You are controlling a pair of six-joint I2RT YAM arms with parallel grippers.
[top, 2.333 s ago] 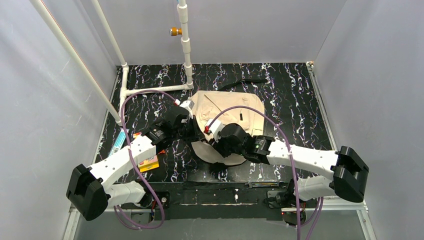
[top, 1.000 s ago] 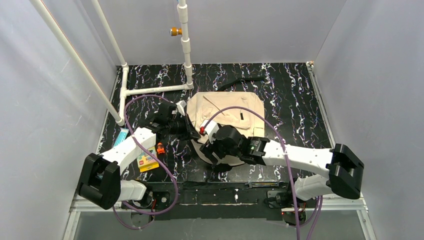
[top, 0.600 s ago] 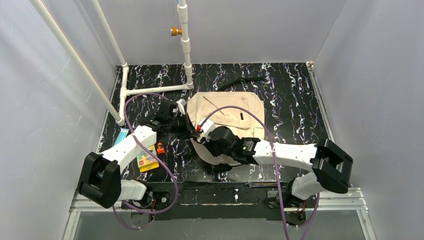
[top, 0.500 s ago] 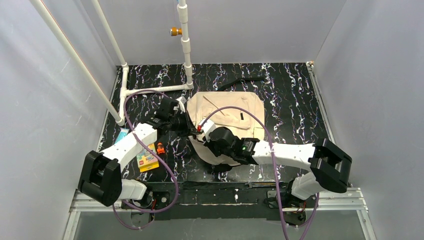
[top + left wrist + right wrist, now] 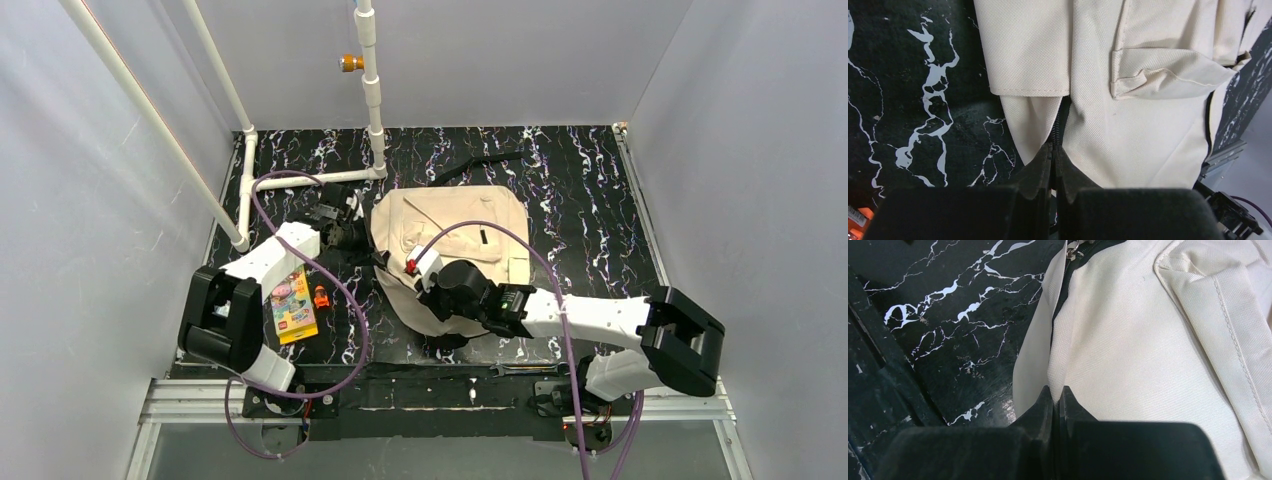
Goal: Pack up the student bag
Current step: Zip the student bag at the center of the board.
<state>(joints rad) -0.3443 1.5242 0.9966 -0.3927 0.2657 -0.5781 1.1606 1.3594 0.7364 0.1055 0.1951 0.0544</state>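
Left arm's tucked its elbow in and pulled its fingers back toward the far left, and the bag (image 5: 470, 215) has spread out that way with it; the right wrist has slid a touch right.

Left gripper (image 5: 1052, 150) first: fingers pressed tight together, pinching the bag's beige cloth right where the black zip (image 5: 1062, 117) runs down into them. Just beyond the tips a hemmed panel overlaps the zip. Up to the right of them lies a creased pocket flap (image 5: 1168, 75). Left of the fingers it's bare black marbled table (image 5: 913, 100).

Right gripper (image 5: 1053, 392) now: fingers squeezed together too, nipping the loose pale edge of the cloth beside the zip. The metal pull (image 5: 1073, 249) sits well beyond the tips. Right of those fingers is all bag, left of them table.

From overhead, the bag lies mid-table between the two grippers. The left one is at its left rim, and the right wrist sits over the middle of its near side.

Further out, on the near side of the left fingers, a colourful box (image 5: 292, 308) lies with a small orange thing (image 5: 320, 297) just beside it. On the far side there's a white pipe frame (image 5: 305, 180), and a black strap (image 5: 480, 160) trails off the bag's far edge.
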